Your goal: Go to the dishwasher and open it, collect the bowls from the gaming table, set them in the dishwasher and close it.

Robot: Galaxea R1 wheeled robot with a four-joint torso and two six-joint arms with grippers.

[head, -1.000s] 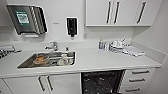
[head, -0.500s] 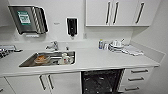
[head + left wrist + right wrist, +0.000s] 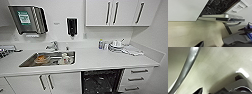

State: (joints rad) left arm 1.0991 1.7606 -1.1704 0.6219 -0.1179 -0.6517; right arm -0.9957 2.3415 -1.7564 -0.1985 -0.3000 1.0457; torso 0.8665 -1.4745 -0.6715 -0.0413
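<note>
The dishwasher (image 3: pixel 101 81) stands open under the white counter (image 3: pixel 100 61), showing its dark inside with wire racks. In the left wrist view its silver-grey door (image 3: pixel 223 17) hangs lowered, almost level above the pale floor, with the dark racks (image 3: pixel 218 6) behind it. A dark tip of my left gripper (image 3: pixel 199 44) shows at that picture's edge, well short of the door. A dark tip of my right gripper (image 3: pixel 198 91) hangs over pale floor, near a grey rounded bar (image 3: pixel 186 69).
A steel sink (image 3: pixel 30 62) with dishes in it and a tap (image 3: pixel 52 46) sit left of the dishwasher. Stacked dishes (image 3: pixel 116 46) and a cloth lie on the counter's right end. Drawers (image 3: pixel 136 78) flank the dishwasher on the right, white cabinet doors (image 3: pixel 45 82) on the left.
</note>
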